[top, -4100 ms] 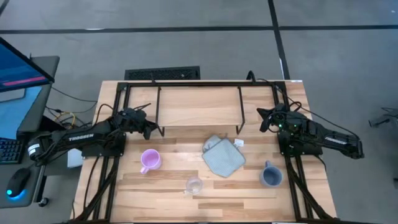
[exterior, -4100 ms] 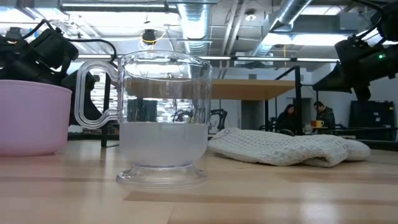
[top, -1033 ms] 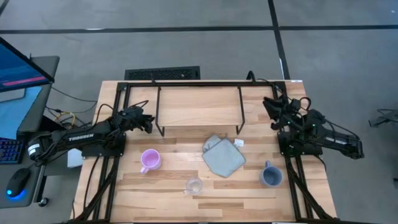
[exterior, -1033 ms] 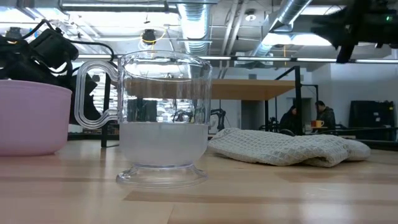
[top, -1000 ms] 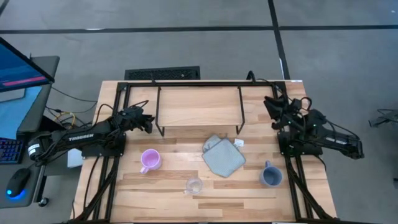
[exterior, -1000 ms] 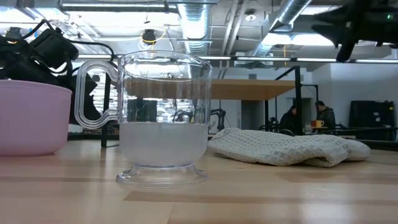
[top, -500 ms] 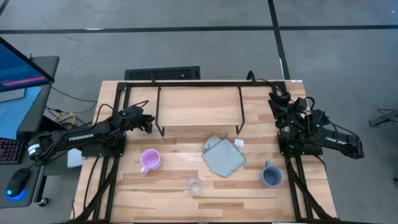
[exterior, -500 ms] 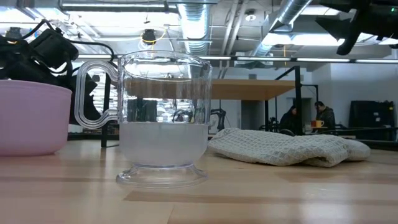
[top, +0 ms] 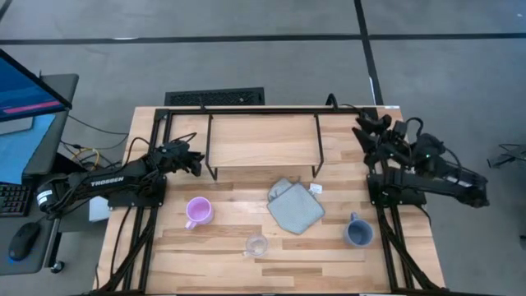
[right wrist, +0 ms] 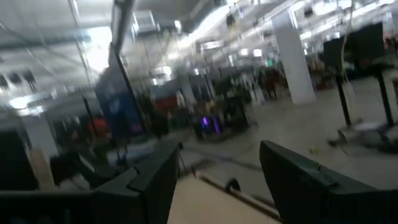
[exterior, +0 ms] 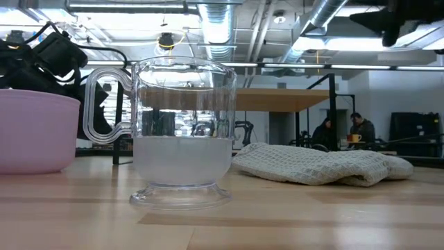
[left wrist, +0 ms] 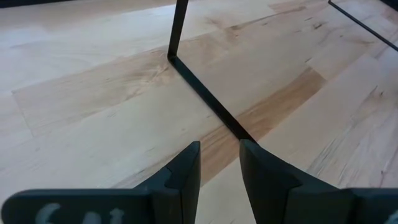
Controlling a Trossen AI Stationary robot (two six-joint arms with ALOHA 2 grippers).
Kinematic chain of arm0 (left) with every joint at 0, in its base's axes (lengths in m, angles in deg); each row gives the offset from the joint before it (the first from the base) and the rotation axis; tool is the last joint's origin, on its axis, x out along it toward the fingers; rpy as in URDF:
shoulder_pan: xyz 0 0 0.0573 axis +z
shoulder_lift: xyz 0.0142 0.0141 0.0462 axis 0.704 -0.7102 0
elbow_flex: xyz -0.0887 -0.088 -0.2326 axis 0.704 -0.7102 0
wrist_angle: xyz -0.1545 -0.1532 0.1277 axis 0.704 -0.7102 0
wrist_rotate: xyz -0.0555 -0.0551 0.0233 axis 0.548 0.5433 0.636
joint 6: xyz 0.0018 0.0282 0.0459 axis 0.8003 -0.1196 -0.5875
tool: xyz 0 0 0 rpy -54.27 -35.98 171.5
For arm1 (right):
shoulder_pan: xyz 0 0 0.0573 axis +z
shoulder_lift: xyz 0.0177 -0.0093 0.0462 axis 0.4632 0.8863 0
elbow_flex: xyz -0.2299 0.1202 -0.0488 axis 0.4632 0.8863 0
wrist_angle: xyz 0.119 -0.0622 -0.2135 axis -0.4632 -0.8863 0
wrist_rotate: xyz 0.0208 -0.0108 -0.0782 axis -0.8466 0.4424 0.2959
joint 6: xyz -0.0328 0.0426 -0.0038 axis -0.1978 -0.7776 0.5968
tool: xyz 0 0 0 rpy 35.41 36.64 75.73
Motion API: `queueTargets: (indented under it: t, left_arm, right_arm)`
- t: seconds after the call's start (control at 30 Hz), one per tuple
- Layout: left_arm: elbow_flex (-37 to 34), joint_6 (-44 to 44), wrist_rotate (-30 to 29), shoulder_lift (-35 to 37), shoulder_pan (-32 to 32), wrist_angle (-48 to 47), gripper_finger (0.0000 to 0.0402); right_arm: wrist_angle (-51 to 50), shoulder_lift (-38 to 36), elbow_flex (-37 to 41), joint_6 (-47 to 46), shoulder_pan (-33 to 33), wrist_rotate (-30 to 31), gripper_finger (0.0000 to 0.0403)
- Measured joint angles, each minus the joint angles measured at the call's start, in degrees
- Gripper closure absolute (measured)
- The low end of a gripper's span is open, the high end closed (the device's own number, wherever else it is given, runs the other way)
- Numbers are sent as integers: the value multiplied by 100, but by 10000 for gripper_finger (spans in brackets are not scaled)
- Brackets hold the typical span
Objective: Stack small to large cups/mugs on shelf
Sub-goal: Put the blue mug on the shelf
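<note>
Three cups stand on the table in front of the shelf (top: pixel 263 141): a pink mug (top: pixel 198 211) at the left, a tiny clear glass cup (top: pixel 256 244) near the front edge, and a blue-grey mug (top: pixel 358 232) at the right. The low view shows the glass cup (exterior: pixel 182 132) and pink mug (exterior: pixel 35 132) up close. My left gripper (top: pixel 199 161) hovers low by the shelf's left leg (left wrist: pixel 205 87), fingers a narrow gap apart (left wrist: pixel 219 149) with nothing between them. My right gripper (top: pixel 362 130) is raised at the shelf's right end, open (right wrist: pixel 217 180), pointing slightly upward into the room.
A grey-green cloth (top: pixel 294 205) lies crumpled in the table's middle, between the mugs and below the shelf's front edge. A black frame runs along the table's far and side edges (top: pixel 271 109). A monitor and keyboard stand off the table's left (top: pixel 25 90).
My right gripper has risen, shifted a little toward the table's far edge and tipped its fingers upward; in the low view it has climbed nearly out of the picture's top. The left gripper has shifted and turned a little; all cups have kept still.
</note>
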Motion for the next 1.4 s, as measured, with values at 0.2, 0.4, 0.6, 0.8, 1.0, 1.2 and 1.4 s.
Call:
queueTargets:
  t: [0.2, 0.4, 0.6, 0.8, 1.0, 1.2, 1.4]
  left_arm:
    - [0, 0, -2, 0, 1, -6, 299]
    - [-2, 0, -9, 0, 1, -8, 299]
    - [0, 0, -20, 0, -1, -10, 299]
    - [-1, 0, -20, 0, 0, -10, 299]
    - [0, 0, -20, 0, 1, -10, 299]
    - [0, 0, -19, 0, 0, -10, 299]
    - [0, 0, -17, 0, -1, -10, 299]
  right_arm:
    - [-1230, 1059, -1181, -81, 2, -110, 154]
    - [-2710, 2069, -2206, -335, 4, -439, 154]
    - [-4441, 2732, -2958, -868, 157, -1055, 154]
    - [-5204, 3205, -3452, -1094, 908, -1359, 155]
    - [-5960, 3571, -3753, -1886, 1833, -1370, 174]
    - [-6234, 3988, -3765, -2839, 2802, -1379, 202]
    - [-6250, 4437, -3765, -3757, 3504, -1623, 217]
